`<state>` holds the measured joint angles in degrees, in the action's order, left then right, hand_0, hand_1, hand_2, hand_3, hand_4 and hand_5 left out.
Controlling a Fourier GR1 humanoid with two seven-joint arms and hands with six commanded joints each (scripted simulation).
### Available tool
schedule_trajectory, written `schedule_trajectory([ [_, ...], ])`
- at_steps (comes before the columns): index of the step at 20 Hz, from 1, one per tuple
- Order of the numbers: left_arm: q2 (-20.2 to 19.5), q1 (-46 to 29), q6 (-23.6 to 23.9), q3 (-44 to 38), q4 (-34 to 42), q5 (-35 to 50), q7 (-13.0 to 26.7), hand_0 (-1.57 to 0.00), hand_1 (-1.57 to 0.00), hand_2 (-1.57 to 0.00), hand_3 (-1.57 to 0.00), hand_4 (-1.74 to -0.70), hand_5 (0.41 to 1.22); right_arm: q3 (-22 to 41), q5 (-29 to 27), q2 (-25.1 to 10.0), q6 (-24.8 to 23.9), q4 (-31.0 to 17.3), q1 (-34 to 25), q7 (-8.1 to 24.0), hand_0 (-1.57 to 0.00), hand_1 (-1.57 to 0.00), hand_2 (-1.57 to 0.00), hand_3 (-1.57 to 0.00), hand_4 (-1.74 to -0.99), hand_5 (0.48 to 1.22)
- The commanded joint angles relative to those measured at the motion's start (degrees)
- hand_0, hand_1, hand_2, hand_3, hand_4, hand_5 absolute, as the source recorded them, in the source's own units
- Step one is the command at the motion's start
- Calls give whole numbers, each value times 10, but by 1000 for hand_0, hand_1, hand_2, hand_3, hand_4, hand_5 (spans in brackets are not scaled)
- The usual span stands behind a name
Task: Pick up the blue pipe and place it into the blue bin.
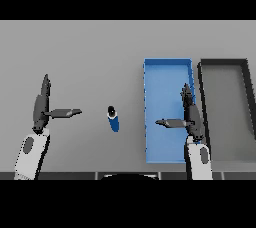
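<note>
The blue pipe (114,119) is a short tube with a dark open end, lying on the grey table near the middle. To its right stands the blue bin (161,74), a long shallow tray with nothing in it. My right hand (190,114) hovers over the bin's right half, fingers straight and thumb pointing left, holding nothing. My left hand (41,104) is at the left of the table, well apart from the pipe, fingers straight and thumb pointing right toward it.
A dark grey bin (224,63) stands directly right of the blue bin, side by side with it. The table's front edge runs just below both forearms.
</note>
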<state>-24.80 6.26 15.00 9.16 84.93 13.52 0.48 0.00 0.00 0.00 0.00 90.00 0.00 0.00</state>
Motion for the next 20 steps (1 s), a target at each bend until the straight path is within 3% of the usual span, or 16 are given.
schedule_trajectory([
  [1, 1, 1, 1, 0, 0, 0, -2, 1, 1, 1, 1, -966, 593, -1, -1, -1, 0, 0, -1, 1, 1, 1, 1, 1, -1205, 629],
  [6, 9, 10, 4, 4, -7, -4, 0, 1, 1, 1, 1, -966, 593, -7, -5, -6, 6, -13, -4, -2, 1, 1, 1, 1, -1205, 629],
  [7, -27, -9, -53, 16, -6, -7, -42, 1, 1, 1, 1, -966, 593, 5, 36, -49, 12, 10, 13, -49, 1, 1, 1, 1, -1205, 629],
  [9, -70, -20, -116, 27, -17, -13, -76, 1, 1, 1, 1, -960, 590, 26, 79, -81, 16, 44, 40, -81, 1, 1, 1, 1, -1197, 627],
  [16, -110, -36, -199, 43, 4, 5, -114, 1, 1, 1, 1, -976, 584, 41, 99, -90, 20, 67, 56, -66, 1, 1, 1, 1, -1192, 621],
  [20, -127, -59, -244, 85, 58, -2, -99, 1, 1, 1, 1, -1048, 535, 44, 100, -90, 23, 60, 51, -61, 1, 1, 1, 1, -1176, 615],
])
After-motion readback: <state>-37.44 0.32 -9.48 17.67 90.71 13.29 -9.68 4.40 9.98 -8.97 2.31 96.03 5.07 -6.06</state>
